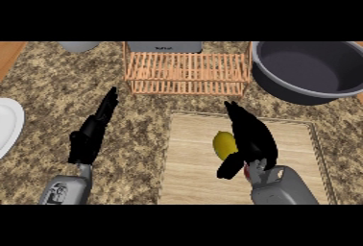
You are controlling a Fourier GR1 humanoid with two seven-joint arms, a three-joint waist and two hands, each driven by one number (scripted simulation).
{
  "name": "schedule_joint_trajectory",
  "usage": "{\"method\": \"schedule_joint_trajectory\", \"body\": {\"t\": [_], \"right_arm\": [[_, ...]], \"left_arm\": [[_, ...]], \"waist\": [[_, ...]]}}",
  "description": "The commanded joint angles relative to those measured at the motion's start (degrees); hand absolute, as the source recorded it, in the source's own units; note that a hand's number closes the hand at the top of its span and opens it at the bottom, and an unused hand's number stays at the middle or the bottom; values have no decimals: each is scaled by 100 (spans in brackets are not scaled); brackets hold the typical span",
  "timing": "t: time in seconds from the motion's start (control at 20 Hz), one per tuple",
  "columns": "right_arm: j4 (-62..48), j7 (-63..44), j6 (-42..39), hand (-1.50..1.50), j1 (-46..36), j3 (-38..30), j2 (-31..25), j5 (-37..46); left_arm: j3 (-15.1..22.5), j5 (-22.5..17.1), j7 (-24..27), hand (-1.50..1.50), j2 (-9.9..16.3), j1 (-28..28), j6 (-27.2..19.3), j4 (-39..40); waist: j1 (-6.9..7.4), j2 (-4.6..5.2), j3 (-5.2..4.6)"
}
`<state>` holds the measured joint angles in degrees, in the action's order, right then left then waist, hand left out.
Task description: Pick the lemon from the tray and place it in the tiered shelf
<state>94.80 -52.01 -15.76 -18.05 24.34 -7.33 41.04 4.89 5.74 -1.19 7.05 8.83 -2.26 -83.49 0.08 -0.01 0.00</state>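
A yellow lemon (224,144) lies on the light wooden tray (191,168) in the lower middle. My right hand (249,137) stands just right of the lemon, fingers stretched toward the shelf and thumb hanging below the fruit; the fingers are not curled round it, and part of the lemon is hidden behind the hand. The wooden slatted tiered shelf (186,72) stands beyond the tray, at the top middle. My left hand (92,132) lies over the counter at the left, fingers straight and pointing away, holding nothing.
A large dark grey pot (312,67) stands at the top right beside the shelf. A white plate (8,122) shows at the left edge. Grey objects (164,46) sit behind the shelf and at the top left (78,46). Speckled counter (50,86) surrounds the tray.
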Motion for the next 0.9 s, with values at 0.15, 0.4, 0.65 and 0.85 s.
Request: {"method": "schedule_joint_trajectory", "body": {"t": [0.15,0.4,0.65,0.85], "right_arm": [[-523,912,278,-150,525,-153,-97,308],[-244,339,-499,150,256,-41,347,414],[238,742,-494,150,750,385,-71,884],[-439,307,127,150,233,740,706,1219]], "left_arm": [[66,152,-103,0,-132,-333,-34,-404],[-53,84,-289,0,-123,-72,205,-279],[-280,37,-99,0,-152,257,189,183],[-266,28,-171,0,-86,90,322,-104]], "waist": [[14,-2,2],[3,-3,0],[-27,-2,0],[22,-1,0]]}}
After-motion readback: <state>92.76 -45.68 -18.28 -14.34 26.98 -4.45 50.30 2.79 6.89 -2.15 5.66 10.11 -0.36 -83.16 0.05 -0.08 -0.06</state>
